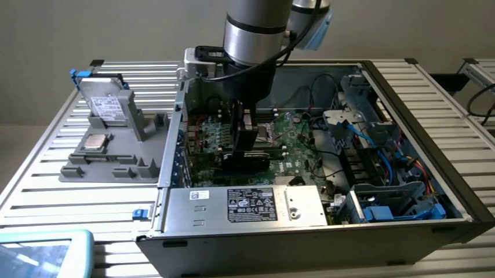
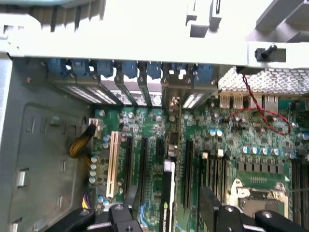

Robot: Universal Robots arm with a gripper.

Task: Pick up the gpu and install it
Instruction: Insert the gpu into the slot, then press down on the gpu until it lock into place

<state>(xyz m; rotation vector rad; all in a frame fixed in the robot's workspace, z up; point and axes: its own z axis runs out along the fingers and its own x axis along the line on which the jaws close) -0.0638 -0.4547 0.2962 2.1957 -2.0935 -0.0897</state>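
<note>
The arm reached down into the open computer case [image 1: 433,174] that lay on the slatted worktop [image 1: 46,191], with its claw [image 1: 246,136] low over the motherboard [image 1: 298,142] in the middle of the case. The gpu [image 2: 170,186] stood on edge between the claw's two black fingers [image 2: 212,208], which looked closed on it from either side. Seen from the wrist, the card ran in line with the black expansion slots [image 2: 143,169] on the motherboard, its silver bracket end [image 2: 175,104] up against the row of slot covers at the case's rear wall. I judged the pickup done and the card at or nearly in its slot; whether it was fully seated I could not tell. Outside the case, on the side away from the drive cage, a grey fixture tray [image 1: 116,165] held a silver drive [image 1: 106,107].
</note>
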